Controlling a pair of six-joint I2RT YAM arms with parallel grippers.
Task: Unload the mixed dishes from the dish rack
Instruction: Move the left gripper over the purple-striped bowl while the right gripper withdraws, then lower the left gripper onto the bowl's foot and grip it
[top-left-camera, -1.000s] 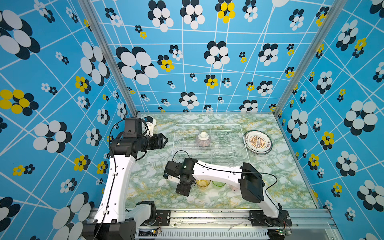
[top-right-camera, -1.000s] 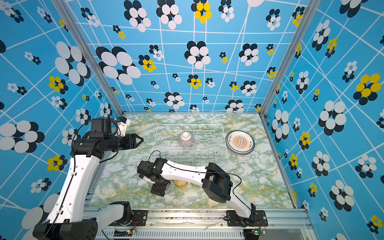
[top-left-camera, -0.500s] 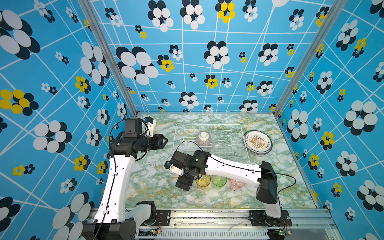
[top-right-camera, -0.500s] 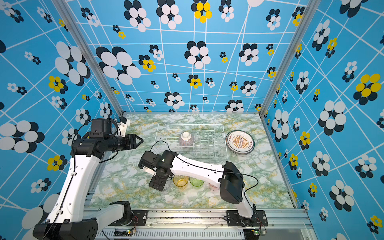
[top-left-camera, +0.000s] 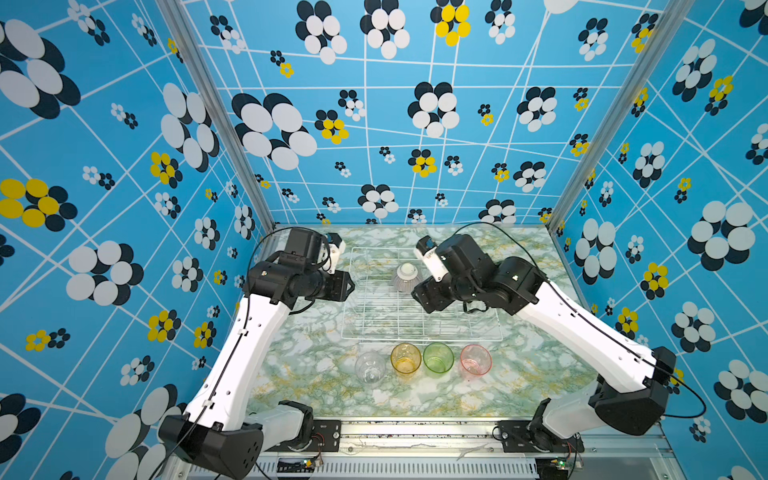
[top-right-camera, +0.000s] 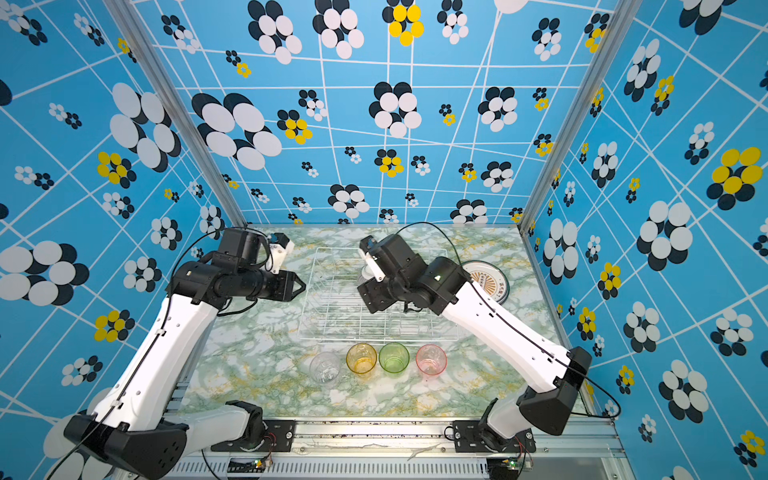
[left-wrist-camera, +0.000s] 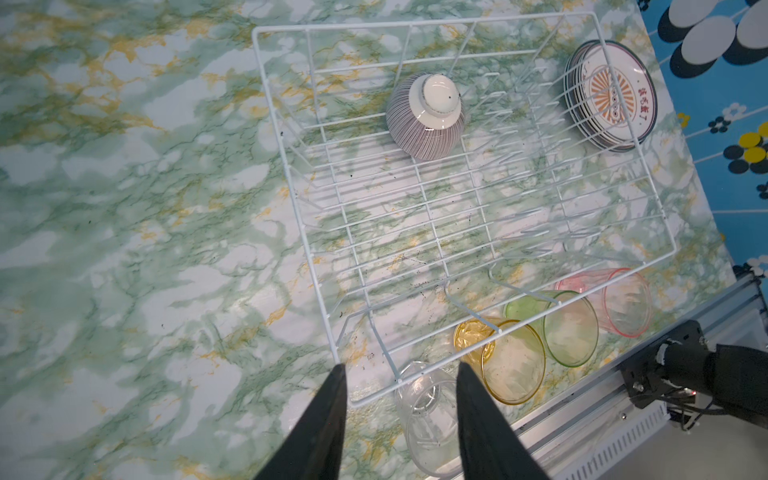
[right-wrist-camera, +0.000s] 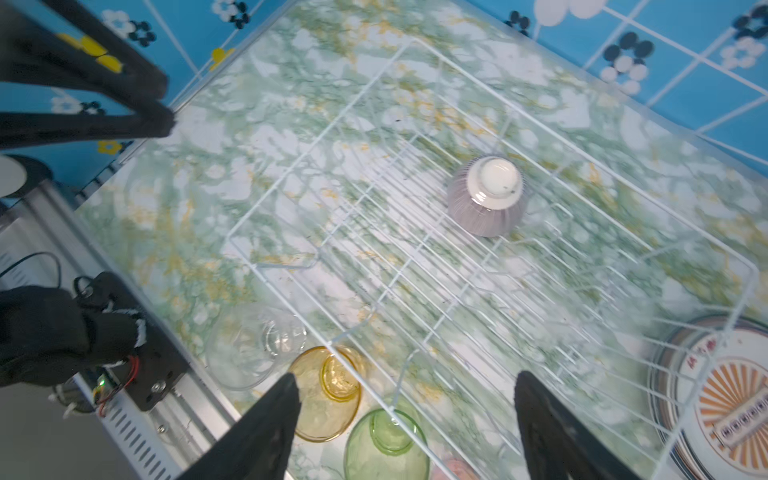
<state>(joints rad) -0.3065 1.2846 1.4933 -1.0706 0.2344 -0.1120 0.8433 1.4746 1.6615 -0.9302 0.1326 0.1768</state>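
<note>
Top views first. The dish rack (top-left-camera: 415, 332) sits in the middle of the bench (top-left-camera: 316, 357), and the only thing in it is the striped bowl (top-left-camera: 407, 276), upside down near the far side. The clear tumbler (top-left-camera: 370, 368), amber tumbler (top-left-camera: 405, 358), green tumbler (top-left-camera: 438, 357) and pink tumbler (top-left-camera: 476, 360) stand in a row on the bench just in front of the rack. In a top view the plates (top-right-camera: 490, 282) lie flat just off the rack's right end, half hidden by the right arm. The left end effector (top-left-camera: 351, 286) hangs at the rack's left edge. The right end effector (top-left-camera: 419, 297) hovers over the rack, just beside the bowl.

Left wrist view: the fingers are parted to a fairly narrow gap, with nothing between them. Beyond them are the rack's near corner and the clear tumbler.

Right wrist view: the fingers are spread wide and empty. The bowl is out ahead on the rack floor, white foot up.

So I'd say we're on the last item, the bowl. The left arm looks best placed for it. It'd need to come down over the bowl, close on the foot or across the body, and lift it clear of the rack wall. Then it can set the bowl on a free patch of bench. That rounded ribbed side looks slippery, so the foot is probably the safer hold.
</note>
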